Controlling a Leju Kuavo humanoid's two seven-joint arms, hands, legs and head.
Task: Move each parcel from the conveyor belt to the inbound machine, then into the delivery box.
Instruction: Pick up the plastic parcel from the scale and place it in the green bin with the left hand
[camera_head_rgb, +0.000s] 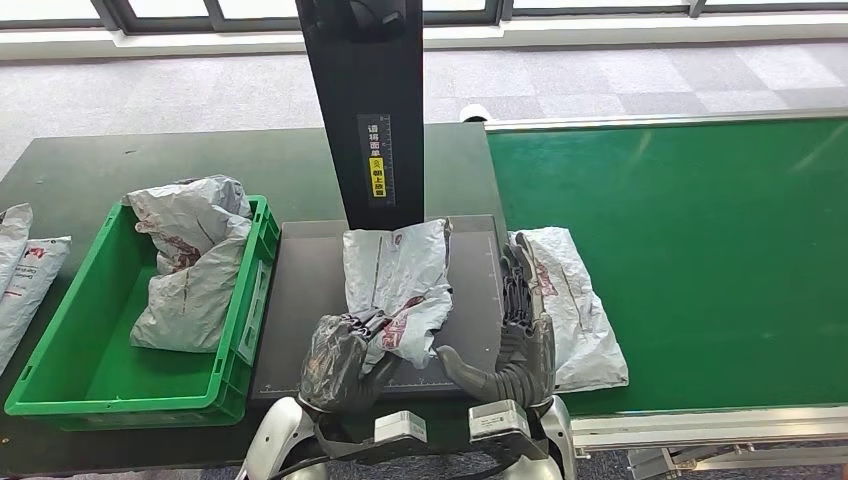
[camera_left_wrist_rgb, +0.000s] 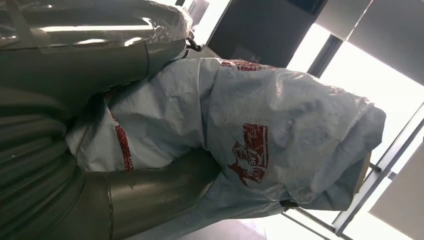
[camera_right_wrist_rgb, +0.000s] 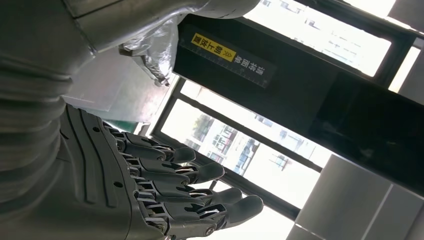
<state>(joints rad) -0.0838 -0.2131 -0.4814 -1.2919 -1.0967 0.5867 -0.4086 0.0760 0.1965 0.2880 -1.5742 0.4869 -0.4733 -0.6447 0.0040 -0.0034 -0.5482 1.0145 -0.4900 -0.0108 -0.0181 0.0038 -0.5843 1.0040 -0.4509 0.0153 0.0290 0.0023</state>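
Observation:
A crumpled grey parcel with red print is held up above the dark plate of the inbound machine, below its black post. My left hand grips the parcel's near corner; in the left wrist view the parcel bulges out between thumb and fingers. My right hand stands open, fingers straight, at the plate's right edge beside a second grey parcel on the green conveyor belt. The right hand's fingers are spread with nothing in them.
A green delivery box at the left holds another grey parcel. More grey parcels lie at the far left table edge. The belt's metal rail runs along the near right.

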